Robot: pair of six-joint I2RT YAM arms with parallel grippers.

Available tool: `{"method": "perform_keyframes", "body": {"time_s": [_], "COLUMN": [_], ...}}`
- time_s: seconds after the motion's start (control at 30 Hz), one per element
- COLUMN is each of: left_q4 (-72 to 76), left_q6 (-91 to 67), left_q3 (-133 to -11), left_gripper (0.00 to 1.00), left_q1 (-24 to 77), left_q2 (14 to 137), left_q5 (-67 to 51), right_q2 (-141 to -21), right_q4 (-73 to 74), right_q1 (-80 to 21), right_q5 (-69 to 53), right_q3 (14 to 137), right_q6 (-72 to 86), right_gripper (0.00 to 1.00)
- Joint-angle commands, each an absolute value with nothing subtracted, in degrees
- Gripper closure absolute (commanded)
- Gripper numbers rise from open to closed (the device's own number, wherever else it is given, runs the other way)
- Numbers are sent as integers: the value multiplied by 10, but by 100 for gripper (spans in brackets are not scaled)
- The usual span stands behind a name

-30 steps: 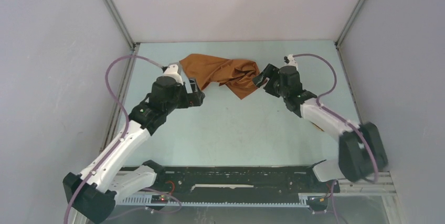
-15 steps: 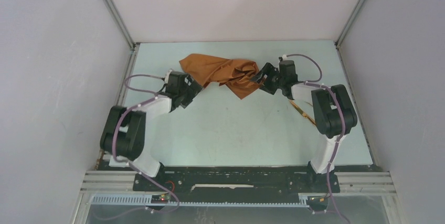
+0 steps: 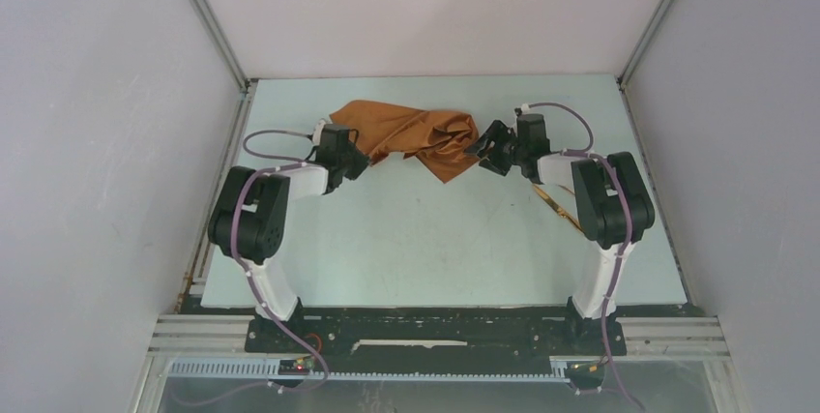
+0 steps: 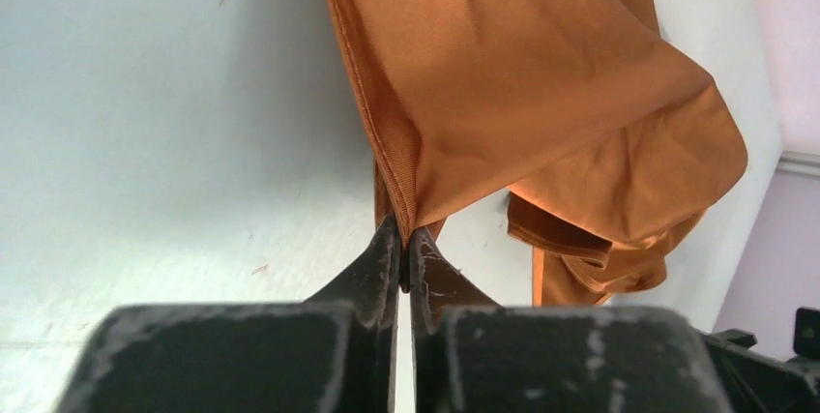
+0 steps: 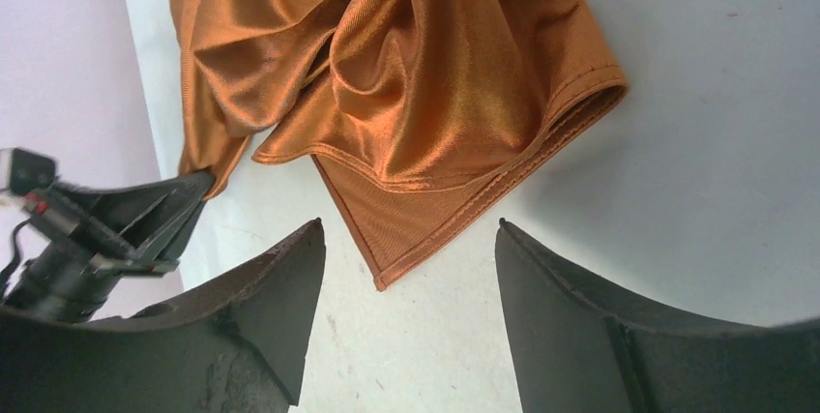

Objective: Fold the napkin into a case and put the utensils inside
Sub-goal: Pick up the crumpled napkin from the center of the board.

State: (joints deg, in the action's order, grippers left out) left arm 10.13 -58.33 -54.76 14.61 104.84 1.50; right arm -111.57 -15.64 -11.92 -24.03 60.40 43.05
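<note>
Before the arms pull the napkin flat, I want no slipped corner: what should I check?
1. Left gripper shut on a napkin corner: ok.
2. Right gripper shut on a corner: not ok; jaws open, corner between them.
3. Napkin flat: not ok; crumpled.
4. Utensils apart from the napkin: ok; on the table by the right arm.
5. Both utensils in view: cannot tell; arm hides part.

I see a pale table (image 3: 435,239), grey walls (image 3: 97,142) at nine, twelve and three, and a slotted rail (image 3: 435,368) at six.
</note>
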Motion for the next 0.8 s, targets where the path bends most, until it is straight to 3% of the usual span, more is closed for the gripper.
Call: {"method": "perform_keyframes", "body": {"time_s": [0.0, 0.27, 0.53, 0.77], "left_q4": [68, -117, -287, -330], "left_q6": [-548, -469, -346, -374], "left_q3": [-520, -493, -563, -553], "left_gripper": [100, 100, 100, 100], "left_q1": [144, 144, 167, 157], "left_q2": [945, 677, 447, 442], "left_q5": [44, 19, -14, 74], "right_q2": [-1089, -983, -864, -879], "right_q4": [-145, 26, 5, -29], "right_q1": [-144, -252, -301, -356], "right_q5": [-195, -116, -170, -165], "right_q3": [621, 620, 478, 466], "right_q6": [388, 313, 341, 364], "right_gripper": [27, 30, 24, 23]}}
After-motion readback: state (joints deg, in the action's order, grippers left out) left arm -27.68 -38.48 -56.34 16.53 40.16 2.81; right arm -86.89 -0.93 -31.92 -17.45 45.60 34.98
